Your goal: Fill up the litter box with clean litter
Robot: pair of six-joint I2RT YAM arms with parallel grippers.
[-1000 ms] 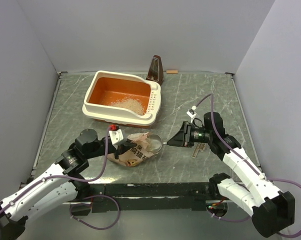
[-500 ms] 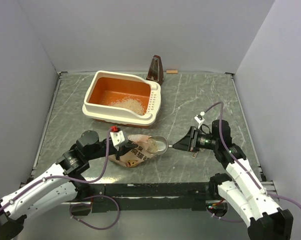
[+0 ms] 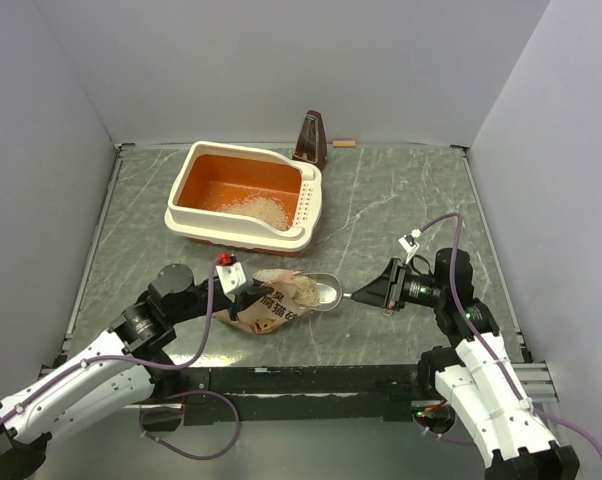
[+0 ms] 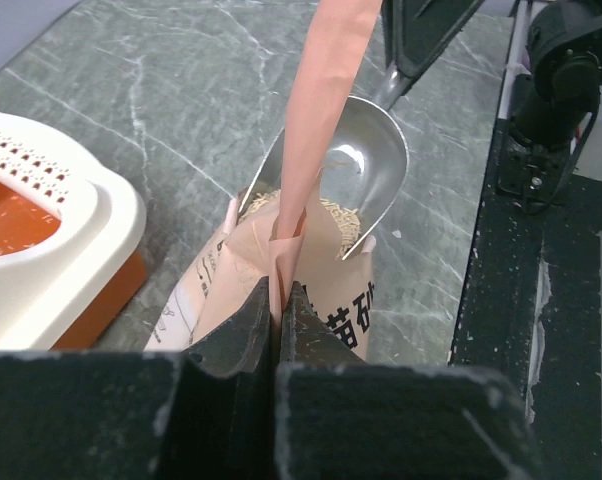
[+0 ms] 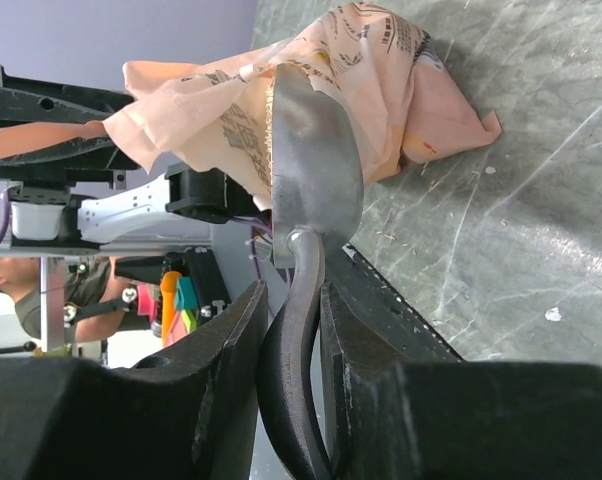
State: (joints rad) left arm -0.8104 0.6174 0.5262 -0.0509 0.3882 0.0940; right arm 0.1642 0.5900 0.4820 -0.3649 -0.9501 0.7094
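Note:
The cream litter box (image 3: 231, 231) with an orange inside stands at the back left, and a heap of clean litter (image 3: 258, 208) lies in it; its slotted rim (image 4: 41, 165) shows in the left wrist view. A crinkled tan bag (image 3: 269, 308) lies in front of it. My left gripper (image 3: 249, 297) (image 4: 279, 292) is shut on the bag's raised edge (image 4: 326, 110). My right gripper (image 3: 369, 294) (image 5: 287, 300) is shut on the dark handle of a metal scoop (image 3: 321, 291) (image 5: 313, 150). The scoop's bowl (image 4: 366, 165) sits at the bag's mouth, with litter granules (image 4: 326, 212) at its lip.
A dark brown metronome (image 3: 311, 138) and a small wooden piece (image 3: 343, 143) stand by the back wall. A printed card (image 3: 392, 306) lies under my right wrist. A black rail (image 3: 301, 380) runs along the near edge. Grey walls close the table in.
My right arm has drawn back to the right and towards the near edge, pulling the scoop a little out of the bag's mouth. The left gripper keeps its hold on the bag.

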